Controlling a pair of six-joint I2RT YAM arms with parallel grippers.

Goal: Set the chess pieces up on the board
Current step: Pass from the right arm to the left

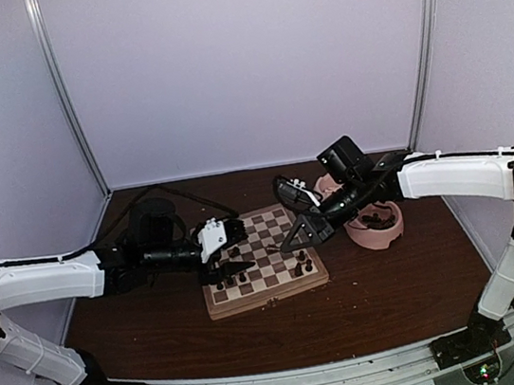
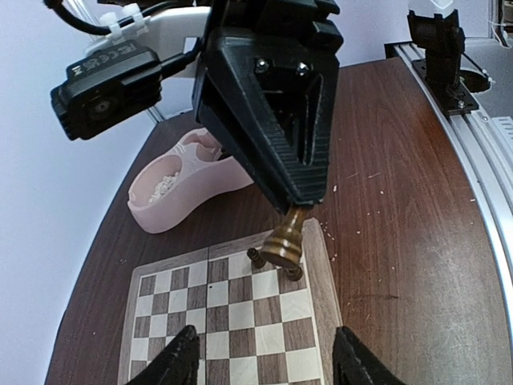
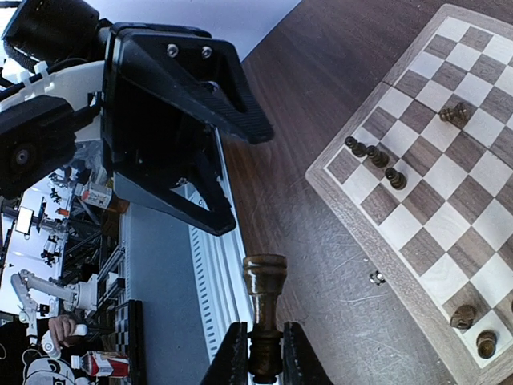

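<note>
Lettering [image 2: 107, 64] on camera [image 2: 100, 100] seems illegible; right hand [image 3: 264, 357] pinches chess piece [image 3: 264, 289], left hand [image 2: 268, 357] gapes.

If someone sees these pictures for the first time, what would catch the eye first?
First, the right gripper, shut on a dark chess piece, at the right side of the board in the middle of the table. Next, the left gripper, open and empty, faces it from the left above the board. Then comes the pink double bowl, on the table to the right of the board.
</note>
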